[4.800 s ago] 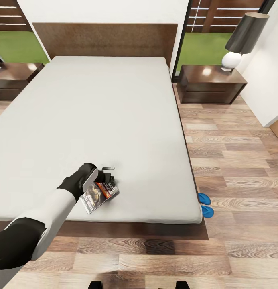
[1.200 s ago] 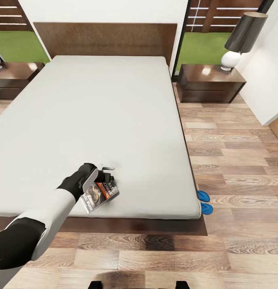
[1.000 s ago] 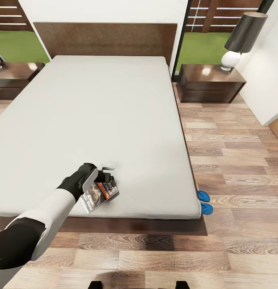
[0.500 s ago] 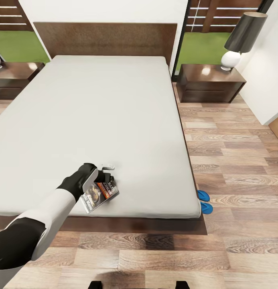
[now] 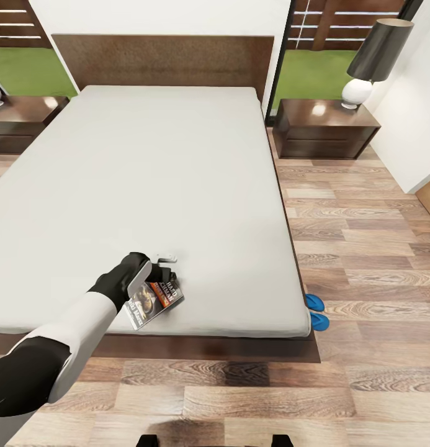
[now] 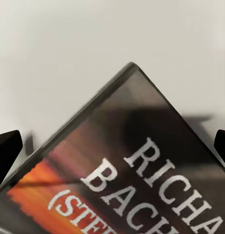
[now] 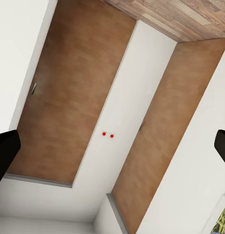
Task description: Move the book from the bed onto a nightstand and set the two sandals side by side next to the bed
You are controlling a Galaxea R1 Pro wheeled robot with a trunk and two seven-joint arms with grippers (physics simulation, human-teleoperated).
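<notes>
The book (image 5: 154, 300) lies on the bed (image 5: 177, 186), near its foot edge. The left gripper (image 5: 162, 268) sits right over the book's far end. In the left wrist view the two dark fingertips (image 6: 6, 148) stand wide apart, one on each side of the book (image 6: 141, 175), not squeezing it. The book looks thin and light, a bit bendy, and lies flat on the soft mattress. Pinching one edge looks best. The right gripper (image 7: 112, 146) is spread wide too, holding nothing.
</notes>
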